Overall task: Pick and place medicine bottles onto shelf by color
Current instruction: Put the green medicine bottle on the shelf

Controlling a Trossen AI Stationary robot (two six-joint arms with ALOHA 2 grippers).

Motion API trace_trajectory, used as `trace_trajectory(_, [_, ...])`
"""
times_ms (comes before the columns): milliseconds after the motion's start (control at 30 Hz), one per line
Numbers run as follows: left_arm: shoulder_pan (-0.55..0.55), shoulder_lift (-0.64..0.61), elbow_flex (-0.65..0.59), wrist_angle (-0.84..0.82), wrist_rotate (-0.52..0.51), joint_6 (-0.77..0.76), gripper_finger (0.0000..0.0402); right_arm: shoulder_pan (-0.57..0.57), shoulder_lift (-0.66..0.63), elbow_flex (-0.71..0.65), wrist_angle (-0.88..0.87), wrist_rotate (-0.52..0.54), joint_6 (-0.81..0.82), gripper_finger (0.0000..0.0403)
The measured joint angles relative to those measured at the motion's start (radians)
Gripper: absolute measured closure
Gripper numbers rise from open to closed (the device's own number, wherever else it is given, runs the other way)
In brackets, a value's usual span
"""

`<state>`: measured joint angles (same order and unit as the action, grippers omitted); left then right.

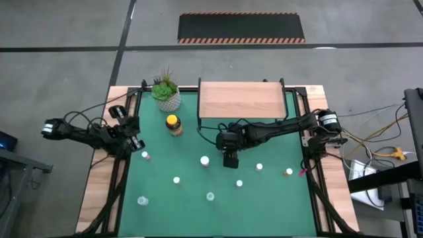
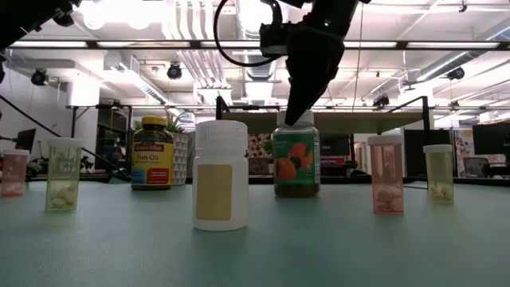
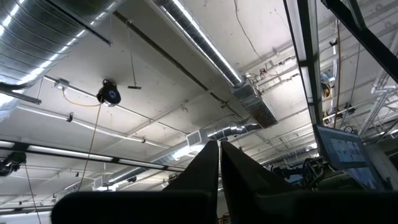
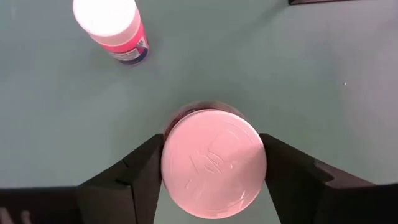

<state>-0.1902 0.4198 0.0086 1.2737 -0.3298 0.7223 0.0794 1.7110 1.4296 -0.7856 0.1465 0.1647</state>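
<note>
The rigid, light, smooth-sided dark plastic bottle with a round white cap [image 4: 214, 163], upright on the green table mat [image 4: 323, 74], is straddled at cap level by the spread right gripper [image 4: 214, 171], and a firm squeeze just under the cap is judged best.

You are looking down on a bench [image 1: 218, 205] with a green top and light wood borders along its sides. At its far edge stands the shelf [image 1: 241, 100], a low light wood platform on thin black legs, its top bare. Just left of the shelf sits a green plant in a white pot [image 1: 166, 94], and near it, on the green surface, a larger amber jar with a yellow lid [image 1: 174, 124]. Small white-capped medicine bottles [image 1: 176, 180] stand scattered, well apart from one another, across the middle and near half of the bench, with an orange-bodied one [image 1: 289, 172] towards the right border.
</note>
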Motion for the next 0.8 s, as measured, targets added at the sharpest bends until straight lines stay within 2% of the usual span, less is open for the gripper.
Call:
trace_trajectory(200, [0.000,0.001,0.000,0.000,0.000,0.000,0.0401,0.000,-0.043,0.074,-0.094,-0.001,-0.040,0.0170])
trace_trajectory(367, [0.000,0.001,0.000,0.000,0.000,0.000,0.0402,-0.010,-0.060,0.195,-0.148,-0.052,-0.127,0.0172])
trace_trajectory(700, [0.000,0.002,0.000,0.001,0.000,0.000,0.0402,-0.099,-0.009,0.567,-0.333,-0.053,-0.524,0.0181])
trace_trajectory(800, [0.000,0.000,0.000,0.001,0.000,0.000,0.0401,-0.160,0.013,0.665,-0.374,-0.112,-0.623,0.0181])
